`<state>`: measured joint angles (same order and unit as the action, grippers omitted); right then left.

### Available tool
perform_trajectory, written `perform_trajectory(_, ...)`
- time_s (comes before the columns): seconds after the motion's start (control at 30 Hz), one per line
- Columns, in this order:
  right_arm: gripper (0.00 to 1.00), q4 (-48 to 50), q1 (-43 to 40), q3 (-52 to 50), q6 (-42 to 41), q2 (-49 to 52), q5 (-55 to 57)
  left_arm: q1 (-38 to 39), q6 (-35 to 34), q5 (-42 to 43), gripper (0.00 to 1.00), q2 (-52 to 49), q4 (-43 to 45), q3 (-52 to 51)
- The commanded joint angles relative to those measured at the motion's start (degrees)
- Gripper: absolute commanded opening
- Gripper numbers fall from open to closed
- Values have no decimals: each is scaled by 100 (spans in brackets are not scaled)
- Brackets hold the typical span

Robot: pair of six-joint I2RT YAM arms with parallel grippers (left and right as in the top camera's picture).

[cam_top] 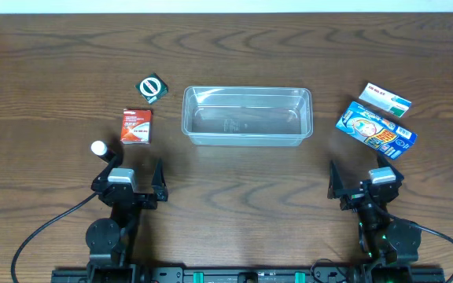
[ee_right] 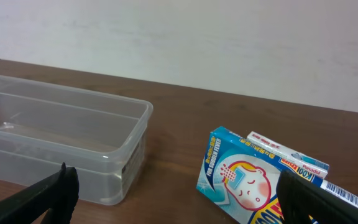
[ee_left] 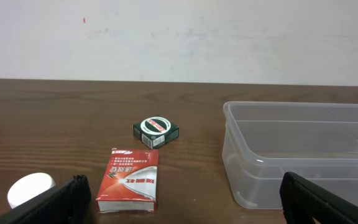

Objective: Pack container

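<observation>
At the middle of the dark wood bench [cam_top: 234, 31], the container [cam_top: 246, 143] lies with its long side across the overhead view, a clear, shallow plastic tub with rounded corners and a rim, standing upright with its mouth open to the top. From the left wrist camera the container [ee_left: 303, 149] fills the right of the view, and from the right wrist camera it [ee_right: 61, 134] fills the left. Just off the container's left end, towards its far corner, sits a small green-and-white box [cam_top: 152, 88] [ee_left: 156, 130], turned at an angle. Nearer than that, still to the left of the container and apart from it, a red packet [cam_top: 137, 126] [ee_left: 129, 179] lies flat. A white round cap-like thing [cam_top: 98, 147] [ee_left: 31, 188] rests further left of the container and closer to the arms. Off the container's right end, a blue box [cam_top: 376, 131] [ee_right: 247, 183] printed with a cartoon face lies tilted, and a white-and-green box [cam_top: 386, 99] [ee_right: 288, 155] lies just behind it, touching or nearly so. On the near side of the container, well apart from it, the left tool [cam_top: 134, 171] [ee_left: 185, 183] hangs high with its fingers spread wide, pinching no object. The right tool [cam_top: 362, 177] [ee_right: 176, 183] is likewise on the container's near side, towards its right end, its fingers spread wide over bare wood.
</observation>
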<state>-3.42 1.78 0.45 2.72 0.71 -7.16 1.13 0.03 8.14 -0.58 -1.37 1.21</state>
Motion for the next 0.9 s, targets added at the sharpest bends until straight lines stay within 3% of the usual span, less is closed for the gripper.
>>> perform_trajectory(0.0,99,-24,48,-13,55,-44,28,-35,37,42,98,28,-201,-98)
perform_trajectory(0.87,99,-7,48,-13,55,-44,-74,-35,37,39,98,28,-201,-98)
